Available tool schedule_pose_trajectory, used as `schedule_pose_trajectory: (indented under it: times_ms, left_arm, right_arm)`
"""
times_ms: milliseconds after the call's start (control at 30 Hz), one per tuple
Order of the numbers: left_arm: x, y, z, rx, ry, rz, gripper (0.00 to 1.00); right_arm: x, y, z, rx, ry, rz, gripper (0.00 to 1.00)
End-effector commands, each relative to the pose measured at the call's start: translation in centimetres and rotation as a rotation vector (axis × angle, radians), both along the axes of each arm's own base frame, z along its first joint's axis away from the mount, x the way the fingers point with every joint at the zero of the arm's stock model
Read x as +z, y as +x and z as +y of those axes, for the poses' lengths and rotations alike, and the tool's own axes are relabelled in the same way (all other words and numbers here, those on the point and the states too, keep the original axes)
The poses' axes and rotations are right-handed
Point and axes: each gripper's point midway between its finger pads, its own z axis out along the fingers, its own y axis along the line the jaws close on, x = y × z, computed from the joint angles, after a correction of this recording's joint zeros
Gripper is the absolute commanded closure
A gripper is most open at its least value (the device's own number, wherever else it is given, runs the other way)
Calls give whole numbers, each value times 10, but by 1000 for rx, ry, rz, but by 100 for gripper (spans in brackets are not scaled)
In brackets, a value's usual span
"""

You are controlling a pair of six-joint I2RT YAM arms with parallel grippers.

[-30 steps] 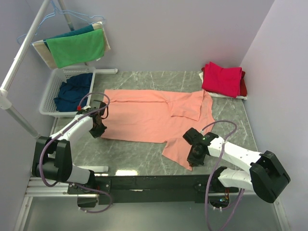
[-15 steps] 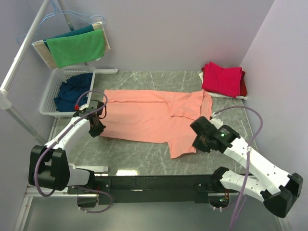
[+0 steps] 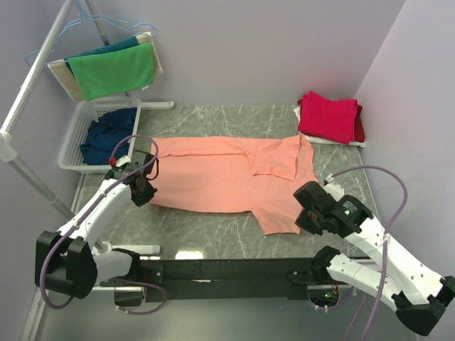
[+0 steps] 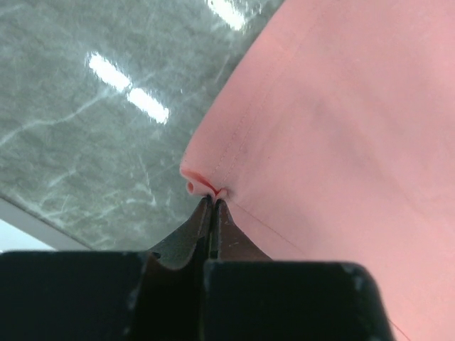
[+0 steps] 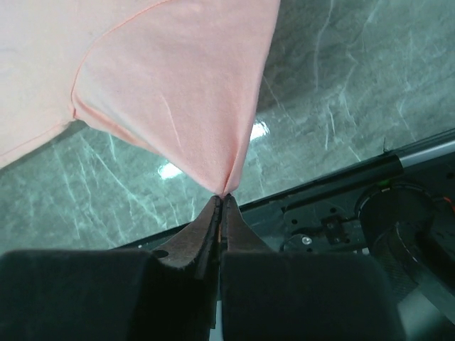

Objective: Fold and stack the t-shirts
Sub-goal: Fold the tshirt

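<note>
step in hand: spreading the salmon-orange cotton t-shirt (image 3: pixel 220 174), flat at frame centre. clamped at a hem corner by the fully closed left gripper (image 4: pixel 211 204), and at what looks like a sleeve tip by the fully closed right gripper (image 5: pixel 222 199). next: tension evenly, then fold over.

Bare surface (image 3: pixel 202 231) lies open along the near edge; the spread salmon t-shirt (image 3: pixel 213 177) covers the middle, a white basket (image 3: pixel 73 145) blocks the far left corner, folded crimson t-shirts (image 3: pixel 328 117) the far right
</note>
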Motion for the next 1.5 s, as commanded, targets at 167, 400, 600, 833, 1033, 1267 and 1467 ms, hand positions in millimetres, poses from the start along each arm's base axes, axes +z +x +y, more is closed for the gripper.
schedule_pose_trajectory:
  times_ms: [167,400,600,833,1033,1267,1467]
  left_arm:
    - [5,-28,-13,28,-21,18,99]
    - [4,-25,-10,53,10,32,99]
    - [21,-1,4,74,122,0,99]
    - [22,36,-4,34,155,-5,99]
    - [20,65,-8,17,184,-8,99]
    - [18,107,0,12,214,1,99]
    - [8,143,2,9,225,10,99]
  right_arm:
    - [8,-22,-14,-24,6,29,100]
    - [24,-7,-13,-17,-23,-20,100]
    - [49,16,-22,-30,-89,-123,100]
    - [50,56,-21,-57,-106,-174,100]
    - [66,106,-36,-103,-119,-253,100]
    - [64,160,-47,-126,-110,-267,100]
    - [49,203,-41,-118,-93,-243,100]
